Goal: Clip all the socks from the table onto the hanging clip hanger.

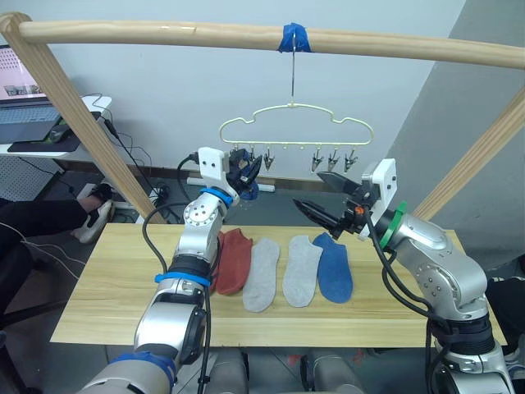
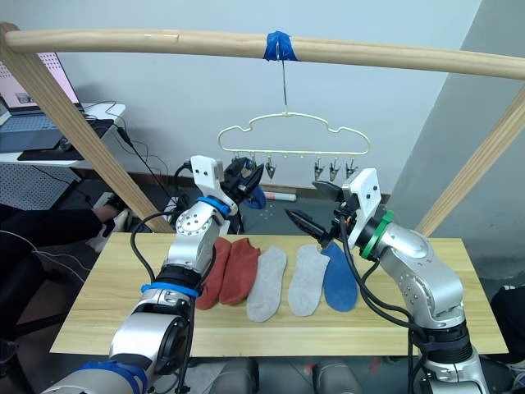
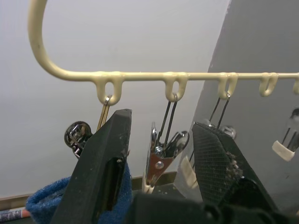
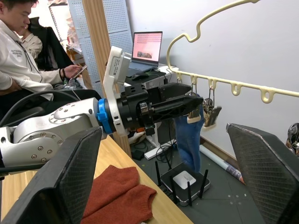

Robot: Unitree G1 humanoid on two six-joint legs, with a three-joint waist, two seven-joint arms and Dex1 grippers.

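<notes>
— Left gripper (image 1: pixel 244 174)?
— Raised to the clip hanger (image 1: pixel 295 123)'s left clips, fingers parted around a clip, a blue sock (image 4: pixel 189 140) hanging straight down beside them.
— Right gripper (image 1: pixel 328 197)?
— Lifted right of centre, pointing left, fingers spread wide, holding nothing.
— Other socks (image 1: pixel 283 267)?
— Five lie side by side on the table (image 1: pixel 123 295), long axes running near to far.

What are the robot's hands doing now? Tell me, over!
Left gripper up at the clip hanger, blue sock dangling by it. Right gripper open, empty. Five socks wait on the table. Nothing blocking.
</notes>
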